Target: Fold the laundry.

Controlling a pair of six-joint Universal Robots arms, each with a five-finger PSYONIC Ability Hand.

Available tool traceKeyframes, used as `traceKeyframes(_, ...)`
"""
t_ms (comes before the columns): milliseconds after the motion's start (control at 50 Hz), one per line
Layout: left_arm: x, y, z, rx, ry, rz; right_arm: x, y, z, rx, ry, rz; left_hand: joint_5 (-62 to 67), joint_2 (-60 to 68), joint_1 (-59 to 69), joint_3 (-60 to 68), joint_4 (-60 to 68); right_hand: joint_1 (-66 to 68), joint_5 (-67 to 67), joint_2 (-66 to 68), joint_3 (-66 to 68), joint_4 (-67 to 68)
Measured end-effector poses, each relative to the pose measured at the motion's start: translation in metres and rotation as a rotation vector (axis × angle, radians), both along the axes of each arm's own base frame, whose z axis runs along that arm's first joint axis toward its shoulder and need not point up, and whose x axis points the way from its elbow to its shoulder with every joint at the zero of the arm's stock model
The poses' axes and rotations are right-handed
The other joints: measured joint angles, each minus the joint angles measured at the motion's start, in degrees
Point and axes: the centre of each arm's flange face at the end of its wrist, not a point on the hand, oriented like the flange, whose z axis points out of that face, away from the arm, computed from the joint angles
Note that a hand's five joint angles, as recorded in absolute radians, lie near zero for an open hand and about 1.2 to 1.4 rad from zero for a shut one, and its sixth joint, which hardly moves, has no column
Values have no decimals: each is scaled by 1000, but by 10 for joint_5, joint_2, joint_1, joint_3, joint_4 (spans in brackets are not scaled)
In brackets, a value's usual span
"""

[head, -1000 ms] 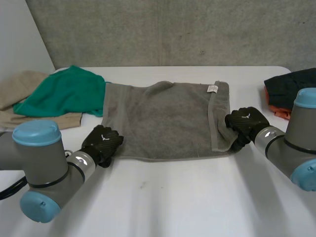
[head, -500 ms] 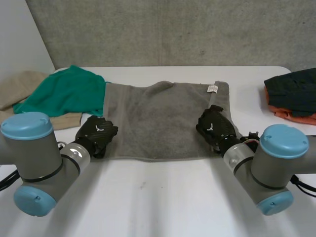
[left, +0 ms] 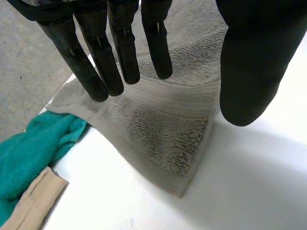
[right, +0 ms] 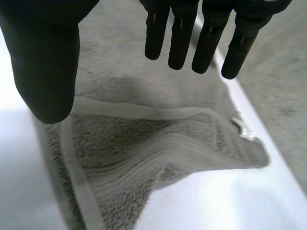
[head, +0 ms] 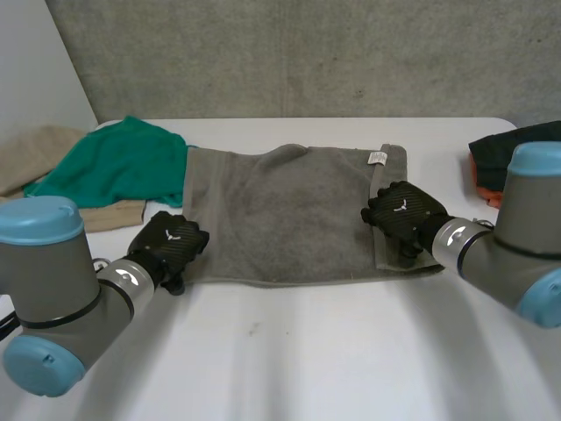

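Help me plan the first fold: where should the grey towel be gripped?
Pinch the grey towel at its two near corners, coming from its near edge, where the left hand hovers open. Lying flat, it likely offers only edges.

Table centre: towel spread flat | over near-left corner: left hand | over right edge: right hand | left, touching towel: cloth heap | far right, apart: garment stack

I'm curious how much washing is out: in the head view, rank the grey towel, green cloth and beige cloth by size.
1. grey towel, clearly largest.
2. green cloth.
3. beige cloth, as it shows; the green cloth covers part of it, so this place is unsure.
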Motion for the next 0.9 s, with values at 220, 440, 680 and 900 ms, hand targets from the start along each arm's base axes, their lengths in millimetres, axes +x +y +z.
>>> traceKeyframes(220, 3, -1, -2, 33, -7, -2, -11, -18, -10, 16, 177, 208, -7, -7, -11, -4, -6, 0, 7, 0, 0, 1)
traceKeyframes(440, 1, -4, -5, 31, -10, -8, -8, -33, -28, -29, 249, 271, -7, -7, -11, -4, -6, 207, 296, 277, 273, 285)
traceKeyframes(680, 0, -4, -9, 37, -18, -13, -15, -64, -1, -100, 41, -38, -7, -7, -11, -4, -6, 382, 442, 414, 420, 438)
traceKeyframes(900, -4, 0, -23, 51, -73, -43, -40, -76, 0, -15, -79, -275, -5, -6, -10, -4, -5, 382, 442, 414, 420, 438)
